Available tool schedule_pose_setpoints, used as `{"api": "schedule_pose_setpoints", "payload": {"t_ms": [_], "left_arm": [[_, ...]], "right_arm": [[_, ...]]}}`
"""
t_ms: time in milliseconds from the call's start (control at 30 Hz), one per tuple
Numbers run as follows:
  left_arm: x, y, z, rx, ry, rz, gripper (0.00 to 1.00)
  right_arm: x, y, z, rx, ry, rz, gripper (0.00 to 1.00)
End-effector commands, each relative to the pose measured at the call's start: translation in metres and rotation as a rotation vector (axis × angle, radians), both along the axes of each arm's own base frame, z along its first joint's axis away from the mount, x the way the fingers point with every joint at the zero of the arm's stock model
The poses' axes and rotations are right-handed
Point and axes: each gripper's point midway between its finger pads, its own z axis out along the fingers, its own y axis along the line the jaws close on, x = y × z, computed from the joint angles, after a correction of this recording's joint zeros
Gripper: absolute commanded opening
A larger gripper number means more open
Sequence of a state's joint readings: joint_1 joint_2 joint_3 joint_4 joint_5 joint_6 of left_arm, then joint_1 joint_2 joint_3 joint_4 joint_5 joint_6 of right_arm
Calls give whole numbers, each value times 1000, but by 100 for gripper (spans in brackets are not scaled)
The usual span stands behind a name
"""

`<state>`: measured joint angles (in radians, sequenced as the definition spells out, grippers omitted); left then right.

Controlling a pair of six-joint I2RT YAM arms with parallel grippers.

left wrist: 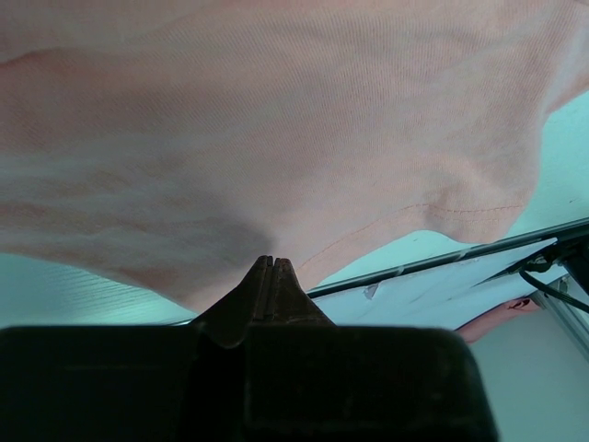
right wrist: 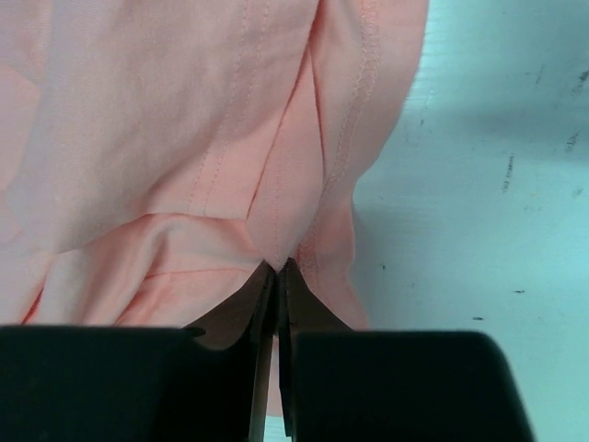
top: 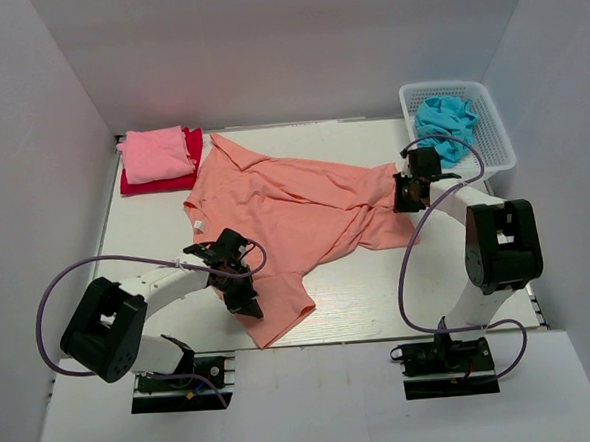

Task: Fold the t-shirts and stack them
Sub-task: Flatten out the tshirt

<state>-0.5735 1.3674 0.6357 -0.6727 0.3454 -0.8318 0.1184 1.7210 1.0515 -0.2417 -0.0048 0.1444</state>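
Observation:
The large salmon-orange t-shirt (top: pixel 294 206) lies spread and crumpled across the middle of the table. My left gripper (top: pixel 247 302) is shut on its near lower part; in the left wrist view the closed jaws (left wrist: pixel 270 264) meet the cloth (left wrist: pixel 276 120), which stretches away above them. My right gripper (top: pixel 405 196) is shut on the shirt's right edge; in the right wrist view the cloth (right wrist: pixel 184 138) puckers into the closed jaws (right wrist: pixel 279 269). A folded light pink t-shirt (top: pixel 157 153) lies on a red one (top: pixel 193 162) at the back left. A turquoise-blue t-shirt (top: pixel 445 122) is in the basket.
A white lattice basket (top: pixel 497 138) stands at the back right corner. White walls enclose the table on the left, back and right. Purple cables loop from both arms. The table's front edge (top: pixel 362 339) runs just beyond the arm bases.

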Motion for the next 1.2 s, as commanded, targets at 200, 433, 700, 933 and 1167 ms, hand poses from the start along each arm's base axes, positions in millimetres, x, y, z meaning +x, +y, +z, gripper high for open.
{"api": "schedule_pose_setpoints", "payload": {"t_ms": [200,433,700,933,1167], "left_arm": [[51,-13,38,7,-177,-17,0],[168,-84,136,-162,-614,-177,84],[209,-191,105,-288,-623,-406,100],[212,-232,59,-194,-638,-465,96],[192,-200,1,18,-524,-475,30]], "right_arm": [[-10,41,35,157,-28,118,0],[-49,54,13,193,42,85,0],[-34,15,17,84,62,-264,16],[-36,1,25,48,59,-367,55],[-44,-12,46,17,37,-407,78]]}}
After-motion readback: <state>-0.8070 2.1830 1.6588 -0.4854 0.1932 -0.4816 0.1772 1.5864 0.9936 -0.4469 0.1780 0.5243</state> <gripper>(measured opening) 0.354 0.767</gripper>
